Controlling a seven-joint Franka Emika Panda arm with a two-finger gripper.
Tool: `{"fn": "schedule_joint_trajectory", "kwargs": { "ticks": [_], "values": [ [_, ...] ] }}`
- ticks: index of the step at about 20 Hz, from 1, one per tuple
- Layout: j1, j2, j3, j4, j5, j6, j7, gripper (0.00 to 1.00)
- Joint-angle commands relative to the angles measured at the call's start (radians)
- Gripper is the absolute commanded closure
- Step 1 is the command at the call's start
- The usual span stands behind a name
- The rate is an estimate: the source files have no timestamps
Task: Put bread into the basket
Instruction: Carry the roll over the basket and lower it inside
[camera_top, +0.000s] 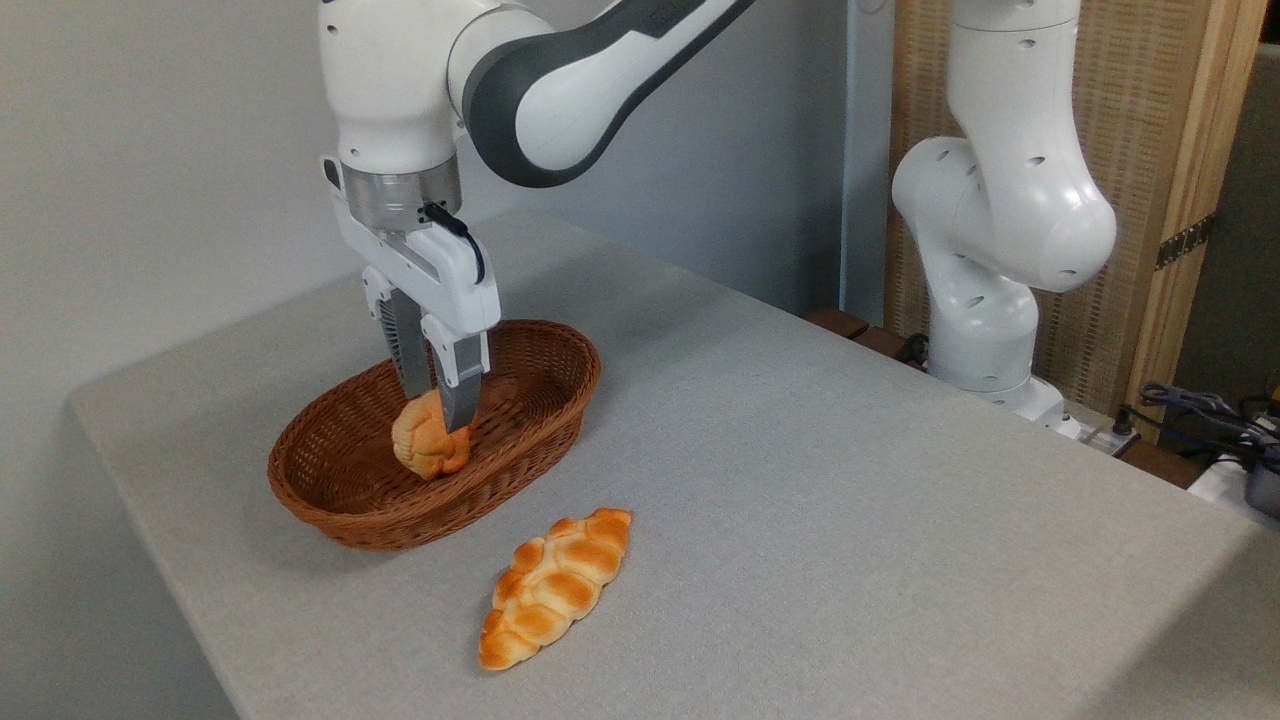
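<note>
The bread (428, 445) is a short golden-orange bun, tilted on end inside the basket (520, 440), an oval reddish-brown wicker basket on the left of the table. My gripper (437, 408) comes straight down from above, and its two fingers are opening around the upper end of the bun. The bun's lower end is at or just above the basket's floor; I cannot tell whether it touches.
A long flat braided loaf (556, 584) lies on the grey tablecloth just in front of the basket, to its right. The arm's white base (990, 300) stands at the table's far right edge, with cables (1200, 410) beside it.
</note>
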Motion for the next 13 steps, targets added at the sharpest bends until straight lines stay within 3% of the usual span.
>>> {"fn": "schedule_joint_trajectory", "kwargs": {
  "ticks": [1,4,9,13],
  "values": [
    [0.010,-0.014,0.058,0.051,-0.004,-0.008,-0.003,0.00],
    [0.010,-0.028,0.133,0.059,-0.001,-0.035,0.025,0.00],
    [0.011,-0.043,0.244,0.059,0.014,-0.128,0.239,0.00],
    [0.011,-0.050,0.281,0.060,0.014,-0.128,0.267,0.00]
  ]
}}
